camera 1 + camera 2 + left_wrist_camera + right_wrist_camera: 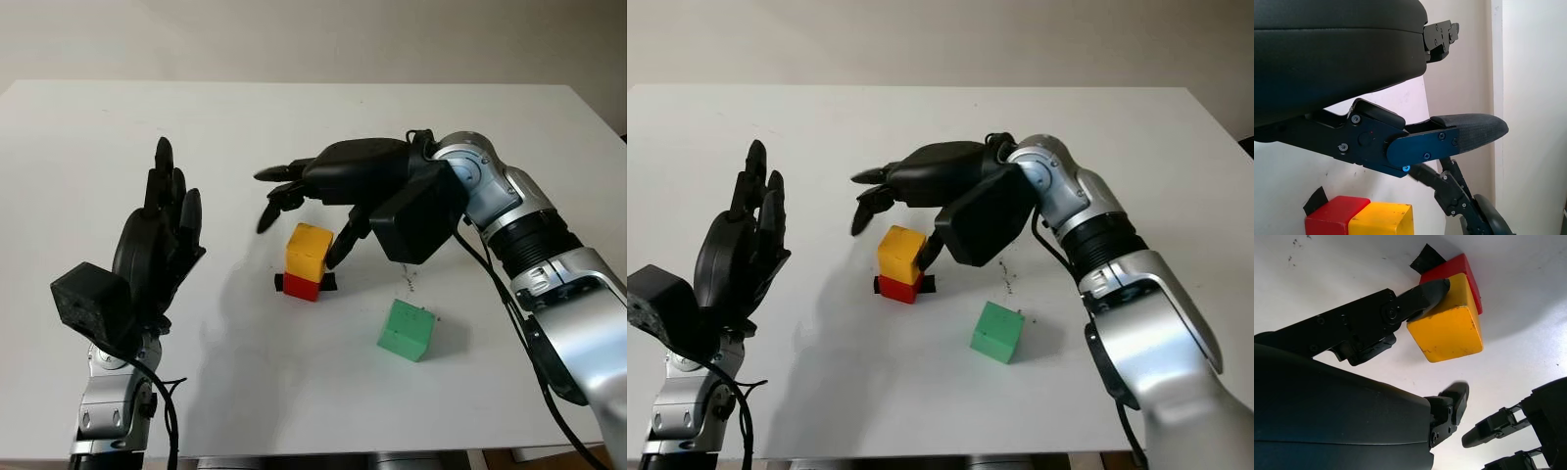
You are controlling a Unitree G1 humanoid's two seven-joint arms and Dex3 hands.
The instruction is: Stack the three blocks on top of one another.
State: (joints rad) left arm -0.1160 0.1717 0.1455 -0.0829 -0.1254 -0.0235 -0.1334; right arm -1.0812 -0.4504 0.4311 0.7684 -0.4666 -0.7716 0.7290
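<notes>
Two cubes stacked, yellow block (pixel 309 251) on red block (pixel 302 285); my right hand (pixel 313 201) arches over them, fingers open; green block (pixel 407 329) sits apart on white table (pixel 294 392); left hand (pixel 162 235) open, raised

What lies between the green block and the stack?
Only bare white table, seen from both eye views. The green block sits apart from the yellow block on the red block; the right hand hovers above the stack.

red block (pixel 301 286) mostly hidden under yellow block (pixel 308 250); black tape (pixel 330 282) under it partly covered.
</notes>
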